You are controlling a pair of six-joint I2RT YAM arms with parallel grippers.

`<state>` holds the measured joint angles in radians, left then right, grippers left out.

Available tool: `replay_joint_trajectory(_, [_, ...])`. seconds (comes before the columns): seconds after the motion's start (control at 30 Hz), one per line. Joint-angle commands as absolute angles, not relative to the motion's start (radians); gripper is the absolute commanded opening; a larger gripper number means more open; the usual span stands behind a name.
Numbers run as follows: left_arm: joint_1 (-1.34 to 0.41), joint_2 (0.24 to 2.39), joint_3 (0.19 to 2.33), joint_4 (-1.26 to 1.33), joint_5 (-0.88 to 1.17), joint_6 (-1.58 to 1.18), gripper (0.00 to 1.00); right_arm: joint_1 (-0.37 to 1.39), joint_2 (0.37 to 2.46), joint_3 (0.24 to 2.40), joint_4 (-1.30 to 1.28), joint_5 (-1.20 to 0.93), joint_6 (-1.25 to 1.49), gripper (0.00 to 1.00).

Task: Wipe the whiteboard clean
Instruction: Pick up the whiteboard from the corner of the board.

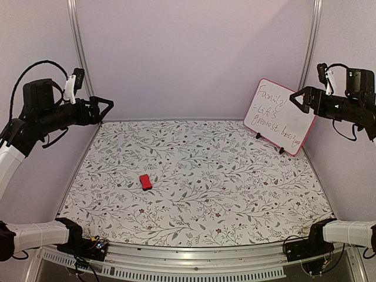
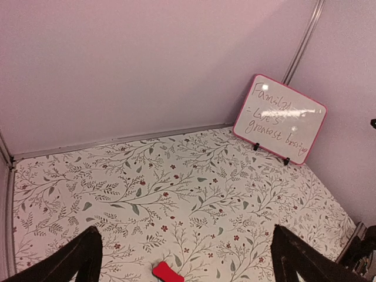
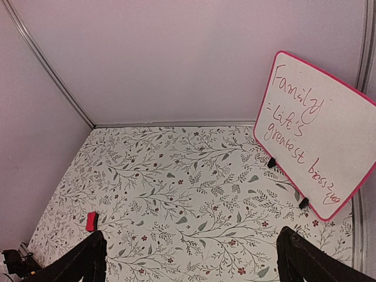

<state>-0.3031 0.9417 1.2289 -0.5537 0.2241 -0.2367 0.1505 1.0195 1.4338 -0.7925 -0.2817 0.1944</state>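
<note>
— Where was the whiteboard (image 1: 279, 116) when you checked?

— At the far right corner of the flowered table (image 1: 205, 170). It stood on its two black feet (image 1: 258, 136), tilted, close to the right wall (image 1: 343, 158). It had red handwriting (image 1: 271, 108) across it (I read "Family = Life's greatest", but the last word was less clear to me).

— And your arms?

— Both were raised above the table. My left gripper (image 1: 104, 110) hung over the far left edge with its fingers (image 2: 76, 258) spread wide and empty. My right gripper (image 1: 298, 101) was up by the board's right edge, also spread apart and empty. In its wrist view the board lay ahead of the fingers, not touching them.

— The eraser?

— The small red eraser (image 1: 145, 182) lay flat on the table, left of centre. It was well apart from the board and from both grippers.
</note>
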Motion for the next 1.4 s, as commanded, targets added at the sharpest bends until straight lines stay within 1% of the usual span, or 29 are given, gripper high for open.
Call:
replay_joint_trajectory(0.0, [-0.305, 0.949, 1.232, -0.577, 0.237, -0.243, 1.00, 0.156, 1.029, 1.455, -0.793, -0.233, 0.199, 0.99])
replay_joint_trajectory(0.17, [-0.306, 0.970, 1.190, -0.563, 0.232, -0.240, 1.00, 0.157, 1.025, 1.383, -0.686, -0.061, 0.202, 0.99])
replay_joint_trajectory(0.3, [-0.307, 0.995, 1.102, -0.497, 0.246, -0.248, 1.00, 0.157, 1.120, 1.345, -0.633, 0.020, 0.247, 0.99])
replay_joint_trajectory(0.47, [-0.307, 0.992, 0.963, -0.332, 0.270, -0.225, 1.00, 0.161, 1.205, 1.275, -0.514, 0.107, 0.305, 0.99])
replay_joint_trajectory(0.6, [-0.306, 0.970, 0.859, -0.205, 0.274, -0.217, 1.00, 0.203, 1.309, 1.234, -0.437, 0.170, 0.350, 0.98])
replay_joint_trajectory(0.77, [-0.287, 0.937, 0.798, -0.147, 0.272, -0.218, 1.00, 0.260, 1.437, 1.207, -0.353, 0.254, 0.422, 0.91])
replay_joint_trajectory(0.93, [-0.280, 0.927, 0.789, -0.154, 0.252, -0.218, 1.00, 0.281, 1.557, 1.185, -0.296, 0.336, 0.518, 0.87])
replay_joint_trajectory(1.07, [-0.261, 0.928, 0.789, -0.156, 0.237, -0.238, 1.00, 0.283, 1.633, 1.169, -0.275, 0.413, 0.611, 0.82])
replay_joint_trajectory(1.13, [-0.241, 0.929, 0.786, -0.151, 0.253, -0.250, 1.00, 0.284, 1.678, 1.176, -0.272, 0.450, 0.649, 0.78])
replay_joint_trajectory(1.23, [-0.211, 0.938, 0.788, -0.144, 0.291, -0.265, 1.00, 0.284, 1.742, 1.198, -0.276, 0.494, 0.683, 0.77])
replay_joint_trajectory(1.37, [-0.196, 0.943, 0.785, -0.145, 0.303, -0.270, 1.00, 0.283, 1.836, 1.215, -0.281, 0.553, 0.721, 0.72])
